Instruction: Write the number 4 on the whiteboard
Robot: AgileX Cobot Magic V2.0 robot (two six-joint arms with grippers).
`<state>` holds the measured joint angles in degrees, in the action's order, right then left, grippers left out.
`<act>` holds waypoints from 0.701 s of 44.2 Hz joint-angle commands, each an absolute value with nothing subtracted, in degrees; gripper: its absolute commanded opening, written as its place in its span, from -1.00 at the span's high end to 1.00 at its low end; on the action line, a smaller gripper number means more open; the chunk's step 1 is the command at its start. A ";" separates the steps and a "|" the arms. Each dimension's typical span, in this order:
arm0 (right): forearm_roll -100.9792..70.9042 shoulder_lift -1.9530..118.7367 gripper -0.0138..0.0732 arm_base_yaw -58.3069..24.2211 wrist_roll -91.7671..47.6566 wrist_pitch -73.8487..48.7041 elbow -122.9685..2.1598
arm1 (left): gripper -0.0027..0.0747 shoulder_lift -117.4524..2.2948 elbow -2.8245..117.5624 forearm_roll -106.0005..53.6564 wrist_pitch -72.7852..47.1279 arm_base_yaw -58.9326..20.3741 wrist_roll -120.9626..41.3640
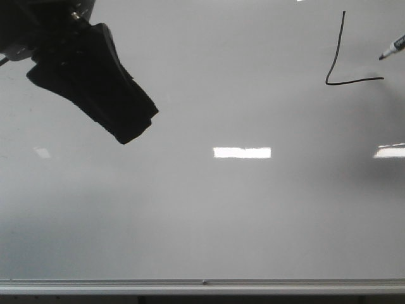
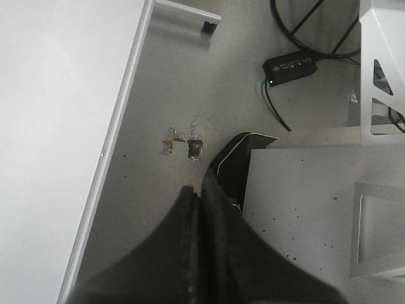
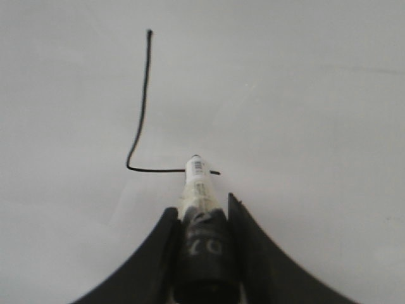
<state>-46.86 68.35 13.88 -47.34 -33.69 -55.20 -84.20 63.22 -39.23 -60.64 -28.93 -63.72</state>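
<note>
The whiteboard (image 1: 202, 209) fills the front view, with its silver rail (image 1: 202, 286) along the bottom. Part of the number 4 (image 1: 327, 82) stands at the top right as a thin black L shape: a long down stroke and a short stroke to the right. It also shows in the right wrist view (image 3: 143, 101). My right gripper (image 3: 201, 206) is shut on a marker (image 3: 199, 190). The marker's tip (image 1: 393, 48) is near the right end of the short stroke. My left gripper (image 1: 136, 130) hangs at the upper left in front of the board, shut and empty (image 2: 201, 190).
Bright rectangular light reflections (image 1: 242, 152) lie on the board. The left wrist view shows the board's edge (image 2: 50, 126), the grey floor, a black box with a green light (image 2: 290, 66), cables and a white frame (image 2: 304, 190).
</note>
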 commanded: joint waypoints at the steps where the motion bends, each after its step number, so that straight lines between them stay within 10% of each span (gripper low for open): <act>1: -48.79 66.32 0.82 13.14 -46.78 -31.60 -58.77 | 0.98 -82.34 64.94 -42.13 -59.85 -29.39 -63.48; 31: -46.57 74.29 0.82 9.68 -45.51 -30.85 -63.53 | 0.98 -82.34 64.94 -42.13 -59.85 -29.39 -63.48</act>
<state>-46.73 75.48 9.71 -46.01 -32.93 -62.45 -84.20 63.22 -39.23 -60.64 -28.93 -63.72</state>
